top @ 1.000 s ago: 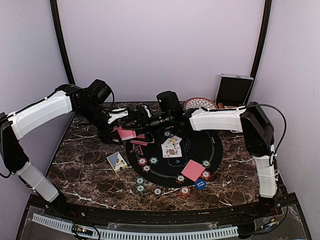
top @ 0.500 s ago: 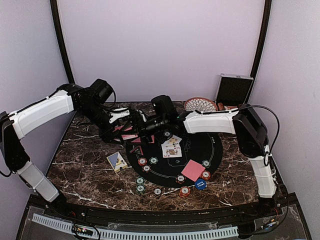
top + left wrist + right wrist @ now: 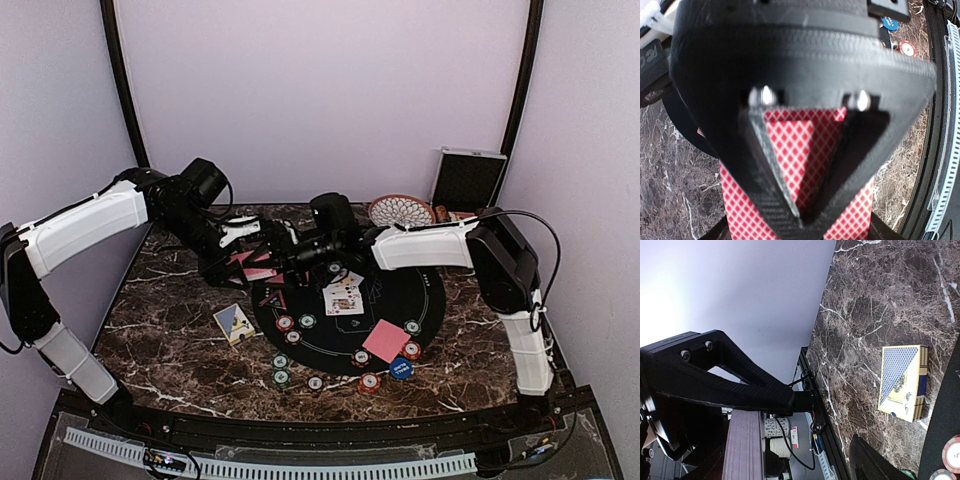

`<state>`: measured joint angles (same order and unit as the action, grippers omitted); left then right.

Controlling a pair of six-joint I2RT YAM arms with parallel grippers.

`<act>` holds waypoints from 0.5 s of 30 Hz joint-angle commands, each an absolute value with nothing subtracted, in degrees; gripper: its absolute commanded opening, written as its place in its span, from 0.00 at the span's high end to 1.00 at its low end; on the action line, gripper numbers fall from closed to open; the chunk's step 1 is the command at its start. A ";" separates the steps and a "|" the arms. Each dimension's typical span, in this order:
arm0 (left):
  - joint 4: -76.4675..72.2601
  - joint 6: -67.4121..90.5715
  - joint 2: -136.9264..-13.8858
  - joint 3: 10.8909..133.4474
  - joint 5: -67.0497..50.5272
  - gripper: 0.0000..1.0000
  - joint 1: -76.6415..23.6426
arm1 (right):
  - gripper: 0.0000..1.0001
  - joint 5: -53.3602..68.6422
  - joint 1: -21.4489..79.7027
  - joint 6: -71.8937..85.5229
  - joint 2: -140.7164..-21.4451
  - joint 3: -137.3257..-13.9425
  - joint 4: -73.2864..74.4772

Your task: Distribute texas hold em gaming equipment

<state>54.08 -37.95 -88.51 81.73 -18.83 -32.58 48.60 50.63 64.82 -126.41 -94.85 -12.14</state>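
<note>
My left claw [image 3: 801, 216] pinches a light, slippery stack of red diamond-backed playing cards [image 3: 800, 145] above the far-left dark marble desk [image 3: 170, 340], and my right claw [image 3: 822, 420], gaping wide, should pinch one card's flat faces.

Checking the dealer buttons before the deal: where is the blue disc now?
In the top view, the blue disc lies right of centre at the near edge of the black mat, beside the pink-backed card and a red chip.
</note>
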 commanded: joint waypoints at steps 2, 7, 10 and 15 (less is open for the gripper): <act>54.45 -38.85 -85.35 82.56 -20.23 1.00 -32.85 | 0.29 46.17 48.37 62.75 -123.12 -91.17 -9.48; 54.58 -38.85 -85.39 82.53 -20.25 1.00 -32.87 | 0.33 45.75 48.25 59.79 -121.86 -91.69 -5.62; 54.58 -38.85 -85.24 82.53 -19.95 1.00 -32.86 | 0.35 45.49 48.18 58.56 -121.11 -91.76 -3.92; 54.57 -38.85 -84.87 82.25 -19.62 1.00 -32.85 | 0.47 45.32 47.84 57.12 -119.88 -91.72 -1.86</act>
